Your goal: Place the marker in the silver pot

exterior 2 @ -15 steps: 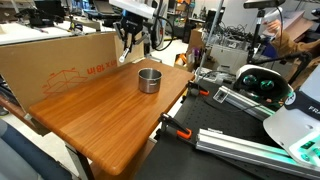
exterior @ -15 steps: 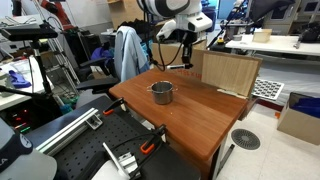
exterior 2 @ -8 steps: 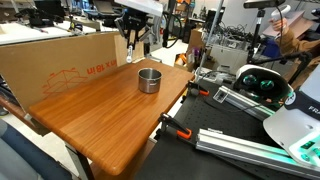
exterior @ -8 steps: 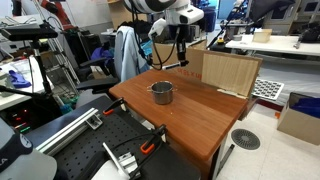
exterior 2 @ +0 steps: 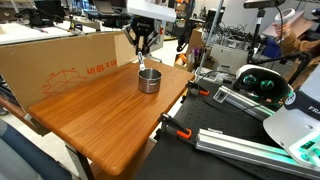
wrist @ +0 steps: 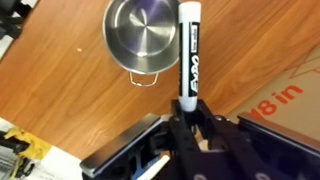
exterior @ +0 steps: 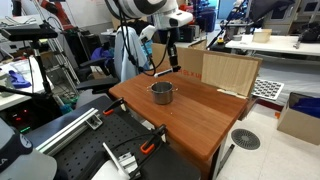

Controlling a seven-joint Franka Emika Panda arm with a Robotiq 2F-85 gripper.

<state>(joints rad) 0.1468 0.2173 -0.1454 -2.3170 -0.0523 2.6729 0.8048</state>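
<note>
The silver pot (exterior: 162, 92) stands on the wooden table (exterior: 200, 115); it also shows in the other exterior view (exterior 2: 149, 80) and in the wrist view (wrist: 145, 36), shiny with a small handle. My gripper (wrist: 186, 108) is shut on the marker (wrist: 188, 48), a white stick with a black lettered band, pointing away from the jaws beside the pot's rim. In both exterior views the gripper (exterior: 171, 62) (exterior 2: 144, 58) hangs above the table, just over the pot's far side.
A cardboard box (exterior: 228, 72) stands at the table's far corner, seen as a long wall along one edge (exterior 2: 60, 62). Orange clamps (exterior 2: 176, 128) sit on the black bench beside the table. Metal rails, chairs and lab clutter surround the table.
My gripper has moved with the marker across the table's far side toward the pot, and now hangs just above it. The pot has not moved.
</note>
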